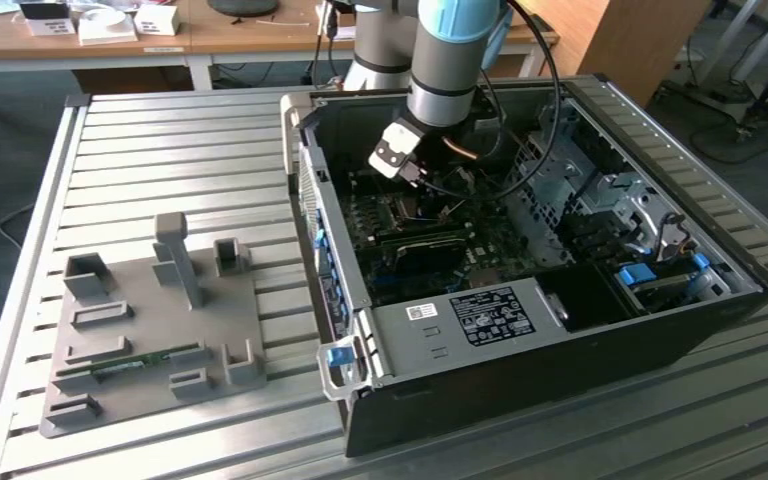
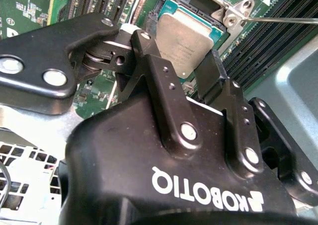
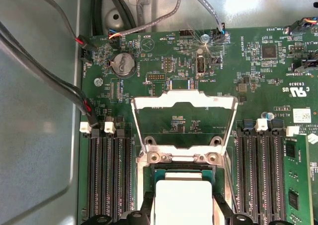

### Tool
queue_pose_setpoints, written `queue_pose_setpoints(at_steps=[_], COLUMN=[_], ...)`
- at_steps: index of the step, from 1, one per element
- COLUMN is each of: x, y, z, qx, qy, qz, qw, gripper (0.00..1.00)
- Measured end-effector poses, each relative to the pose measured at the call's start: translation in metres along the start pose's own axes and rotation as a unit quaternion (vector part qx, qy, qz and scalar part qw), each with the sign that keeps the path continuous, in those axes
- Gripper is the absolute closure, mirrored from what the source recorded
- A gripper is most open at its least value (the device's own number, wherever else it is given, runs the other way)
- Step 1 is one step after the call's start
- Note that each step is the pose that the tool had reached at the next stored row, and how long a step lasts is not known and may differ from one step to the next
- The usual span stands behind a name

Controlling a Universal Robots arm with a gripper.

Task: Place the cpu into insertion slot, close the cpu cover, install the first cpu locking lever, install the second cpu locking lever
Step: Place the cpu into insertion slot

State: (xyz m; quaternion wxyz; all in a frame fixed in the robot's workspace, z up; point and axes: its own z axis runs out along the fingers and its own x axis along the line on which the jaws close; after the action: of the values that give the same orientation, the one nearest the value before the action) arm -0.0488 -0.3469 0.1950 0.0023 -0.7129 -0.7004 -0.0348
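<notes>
Gripper (image 2: 181, 56): two black fingers (image 2: 149, 51) set against opposite edges of the cpu (image 2: 191, 34), apparently clamped on it. The cpu, silver top up, lies in or just over the insertion slot (image 3: 147, 174); whether it is fully seated cannot be told. Step in hand, as judged: placing the cpu; cover and levers not yet done. Requirement, as judged: chip level and square to the dark frame, with no tilt onto the pin field. The cpu cover (image 3: 184, 100) is swung open and back, clear of the socket. A thin locking lever (image 2: 278, 20) stands free beside it. Memory slots (image 3: 107, 175) flank the socket closely and leave little room for the fingers. Cables (image 3: 49, 81) run along the board's edge, well apart. All of this sits inside the computer case (image 1: 704, 330).
</notes>
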Motion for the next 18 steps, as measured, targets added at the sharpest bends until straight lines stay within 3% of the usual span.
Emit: queue_pose_setpoints(at_steps=[18], x=[-0.0001], y=[0.0002], z=[0.0015], qx=[0.0], qy=[-0.0001], qz=[0.0], qw=[1.0], gripper=[0.46])
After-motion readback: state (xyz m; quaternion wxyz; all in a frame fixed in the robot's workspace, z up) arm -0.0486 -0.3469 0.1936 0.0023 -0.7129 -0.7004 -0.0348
